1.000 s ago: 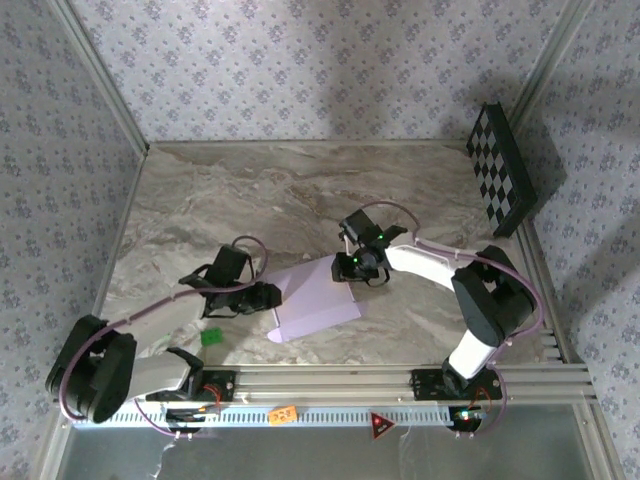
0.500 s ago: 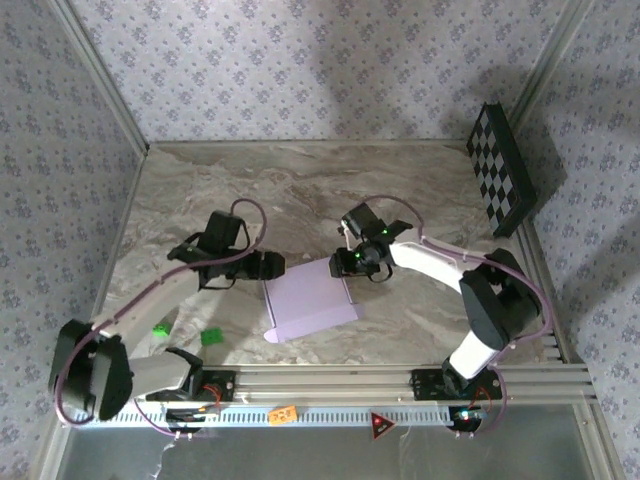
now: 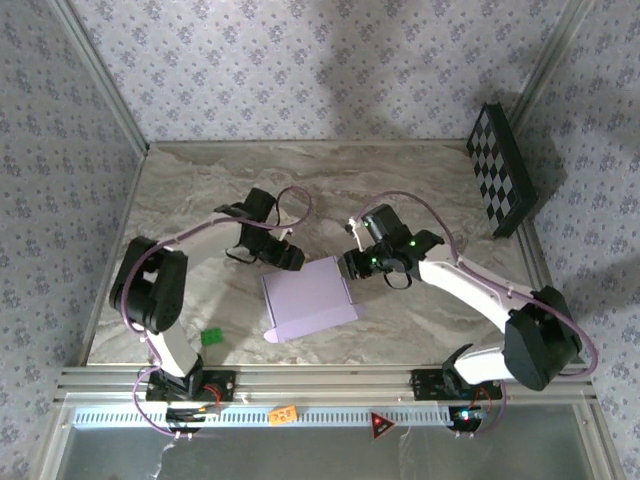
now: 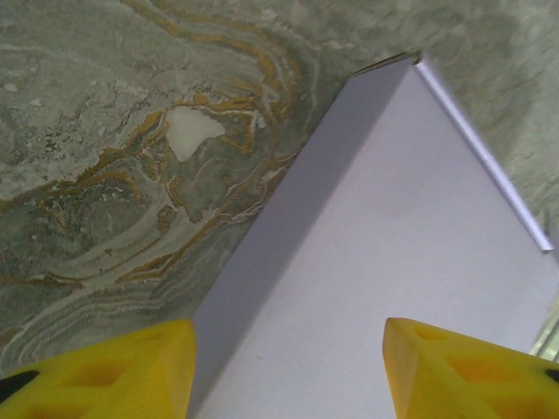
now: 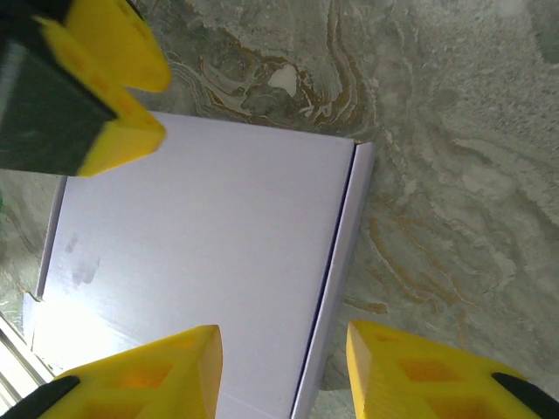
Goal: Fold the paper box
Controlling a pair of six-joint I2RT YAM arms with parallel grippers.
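The paper box (image 3: 308,298) lies on the marble table as a shallow lavender rectangle with its lid down. My left gripper (image 3: 291,259) hovers at its far left corner, part open, its yellow fingertips (image 4: 105,367) standing apart astride the box (image 4: 393,244) edge. My right gripper (image 3: 350,265) is at the far right corner, part open, with one finger over the lid and the other fingertip (image 5: 437,375) over the table, straddling the box (image 5: 201,236) edge. A yellow finger of the left gripper (image 5: 105,78) shows in the right wrist view. Neither gripper holds anything.
A black-and-white checkerboard panel (image 3: 500,168) leans on the right wall. A small green piece (image 3: 211,337) lies near the left arm's base. Patterned walls close in the table on three sides, and an aluminium rail (image 3: 330,385) runs along the front.
My left arm moved from the box's left side to its far left corner. The box still lies flat. My right gripper shifted slightly right.
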